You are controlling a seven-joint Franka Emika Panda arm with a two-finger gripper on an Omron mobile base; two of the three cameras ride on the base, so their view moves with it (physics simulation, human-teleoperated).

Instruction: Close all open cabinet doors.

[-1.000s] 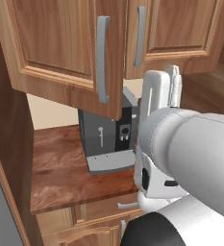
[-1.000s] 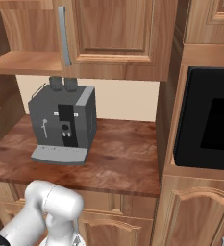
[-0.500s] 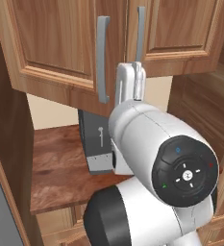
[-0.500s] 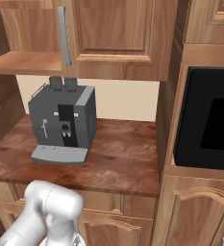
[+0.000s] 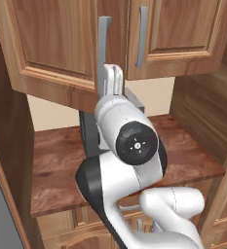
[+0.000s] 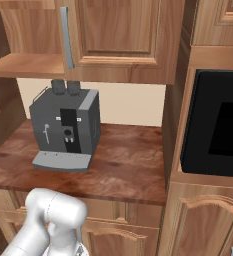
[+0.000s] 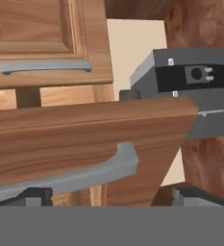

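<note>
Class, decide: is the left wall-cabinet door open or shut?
Open: the left cabinet door swings out past the shut right door, baring the shelf.

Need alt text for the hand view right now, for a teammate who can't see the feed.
Close-up from the hand camera: an open wall-cabinet door swings across the frame, its grey bar handle just above the open gripper. Behind it sit a closed cabinet door and a grey coffee machine on the counter.
</note>
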